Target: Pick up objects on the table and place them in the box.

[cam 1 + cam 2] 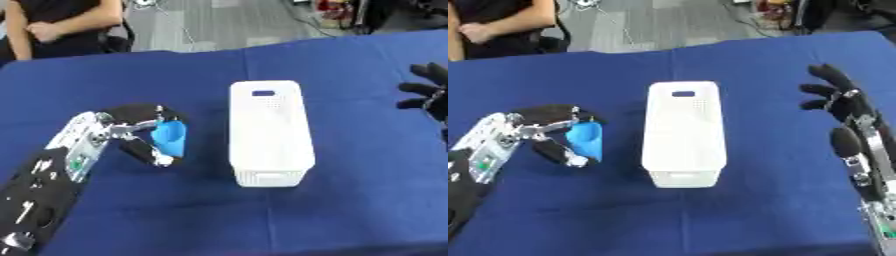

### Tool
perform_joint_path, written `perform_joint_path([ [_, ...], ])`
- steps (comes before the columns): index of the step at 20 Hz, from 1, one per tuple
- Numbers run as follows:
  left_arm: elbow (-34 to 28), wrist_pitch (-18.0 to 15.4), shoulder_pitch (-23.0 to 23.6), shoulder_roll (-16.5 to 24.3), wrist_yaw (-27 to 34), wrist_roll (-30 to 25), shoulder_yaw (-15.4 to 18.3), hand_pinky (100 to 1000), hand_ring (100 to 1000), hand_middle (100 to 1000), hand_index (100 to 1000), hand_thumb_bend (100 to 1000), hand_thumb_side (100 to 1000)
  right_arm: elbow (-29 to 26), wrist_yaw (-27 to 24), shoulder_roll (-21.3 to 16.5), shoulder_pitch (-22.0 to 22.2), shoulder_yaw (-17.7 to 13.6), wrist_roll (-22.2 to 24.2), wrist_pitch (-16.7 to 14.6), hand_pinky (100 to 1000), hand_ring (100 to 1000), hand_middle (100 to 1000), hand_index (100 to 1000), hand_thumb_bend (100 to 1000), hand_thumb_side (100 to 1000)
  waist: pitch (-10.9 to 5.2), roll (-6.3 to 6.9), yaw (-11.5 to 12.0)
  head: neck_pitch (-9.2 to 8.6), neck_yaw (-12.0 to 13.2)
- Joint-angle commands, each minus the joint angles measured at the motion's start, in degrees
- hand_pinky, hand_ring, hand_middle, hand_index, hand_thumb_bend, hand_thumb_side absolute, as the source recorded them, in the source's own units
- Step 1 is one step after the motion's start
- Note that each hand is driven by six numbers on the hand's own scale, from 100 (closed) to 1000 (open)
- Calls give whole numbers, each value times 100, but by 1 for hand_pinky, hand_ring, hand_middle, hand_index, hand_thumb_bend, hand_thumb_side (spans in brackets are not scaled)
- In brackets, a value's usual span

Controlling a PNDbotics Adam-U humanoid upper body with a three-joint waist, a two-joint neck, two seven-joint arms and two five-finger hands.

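A white plastic box (267, 134) sits long-ways in the middle of the bench (350, 210), which is covered in a dark blue cloth. To its left, the left robot hand (140, 132) has its fingers and thumb curled round a small light-blue object (170, 137), holding it a clear gap away from the box's left wall; whether the object is lifted clear of the cloth I cannot tell. The right robot hand (837, 97) is well off to the right of the box, fingers spread and holding nothing. Nothing lies between the blue object and the box. Beyond the far edge is grey flooring with cables. No readable writing shows anywhere.
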Motion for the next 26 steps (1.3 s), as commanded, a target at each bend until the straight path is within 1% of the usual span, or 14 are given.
perform_joint_path([
  [1,-15,104,-24,73,8,-26,-25,206,385,526,650,100,419,-116,-26,-64,-63,-14,14,-13,702,831,914,1000,573,1000,-53,-18,3,-55,57],
  [2,-16,143,-25,72,19,-2,-23,206,385,526,650,100,419,-116,-27,-63,-64,-13,15,-14,702,831,914,1000,573,1000,-53,-18,4,-55,57],
  [3,-16,187,-25,69,35,29,-20,135,324,484,584,100,410,-116,-28,-63,-64,-13,16,-13,702,831,914,1000,573,1000,-54,-18,4,-56,58],
  [4,-13,225,-25,66,50,55,-23,125,315,479,574,100,406,-116,-29,-62,-65,-13,16,-13,702,831,914,1000,573,1000,-54,-18,3,-57,58],
  [5,-12,259,-25,63,62,78,-26,101,293,464,544,100,428,-116,-30,-61,-66,-13,16,-13,702,831,914,1000,572,1000,-55,-18,2,-58,57],
  [6,-11,291,-26,61,75,104,-26,100,296,466,548,100,422,-116,-31,-61,-67,-13,16,-13,702,831,914,1000,571,1000,-56,-18,3,-60,56],
  [7,-12,314,-26,60,85,126,-30,100,278,453,523,100,407,-116,-32,-61,-67,-13,17,-12,702,831,914,1000,573,1000,-56,-18,2,-61,57],
  [15,-10,383,-29,57,105,182,-49,100,262,438,504,100,407,-116,-30,-61,-69,-19,16,-12,702,831,914,1000,573,1000,-53,-16,4,-65,65],
  [20,-9,396,-29,56,99,173,-46,100,213,404,463,100,367,-116,-25,-63,-67,-24,12,-11,702,831,914,1000,573,1000,-53,-18,5,-74,63],
  [23,-35,421,-35,58,92,214,-31,100,138,343,396,100,310,-116,-25,-63,-67,-25,12,-12,702,831,914,1000,574,1000,-52,-20,7,-75,63],
  [24,-73,441,-49,71,65,273,-9,100,127,334,386,100,302,-116,-24,-63,-65,-26,12,-11,702,831,914,1000,572,1000,-53,-20,9,-73,63],
  [25,-111,465,-53,77,33,345,10,100,100,305,353,100,275,-116,-24,-63,-65,-27,11,-11,702,831,914,1000,574,1000,-52,-21,9,-74,63],
  [26,-170,504,-69,84,10,454,50,100,100,277,326,100,277,-115,-23,-63,-63,-28,10,-10,702,831,914,1000,574,1000,-53,-22,11,-74,60],
])
